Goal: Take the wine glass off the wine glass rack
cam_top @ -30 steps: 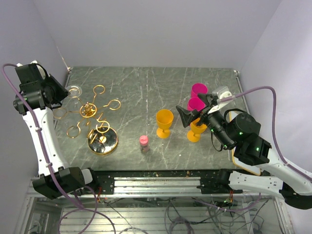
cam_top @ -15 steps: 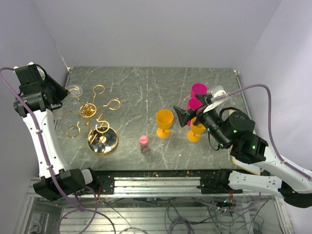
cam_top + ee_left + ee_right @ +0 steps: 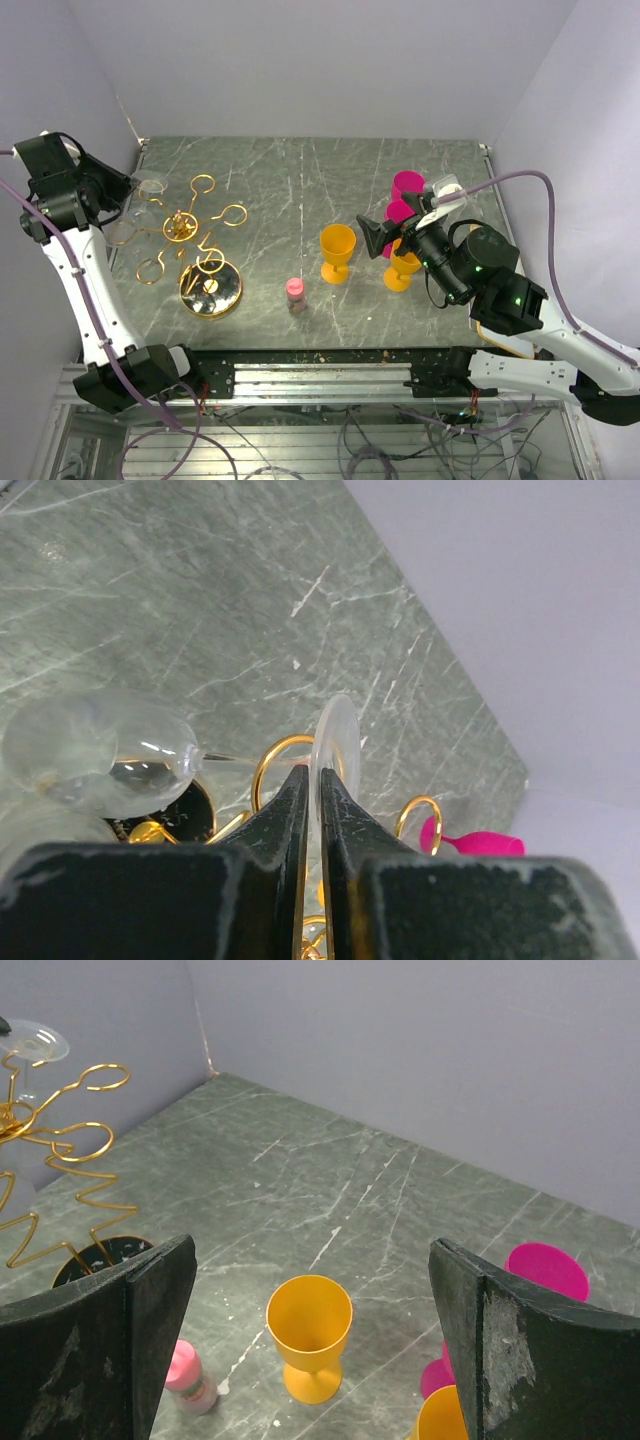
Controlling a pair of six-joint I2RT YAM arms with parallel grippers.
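Note:
A clear wine glass hangs upside down on the wine glass rack, a gold wire stand at the table's left. Its stem runs through one gold ring. My left gripper is shut on the glass's flat round foot, which stands edge-on between the black fingers. From above, that gripper sits at the rack's far-left side, with the foot beside it. My right gripper hangs open and empty above the table's middle right. The rack shows far to its left.
One orange goblet stands upright mid-table and another sits under the right arm. Two pink goblets stand behind it. A small pink-capped bottle stands near the front. The rack's round shiny base is front left, and the left wall is close to the left arm.
The left jaws have narrowed onto the glass's foot, and the left arm has risen slightly. The right arm has barely moved.

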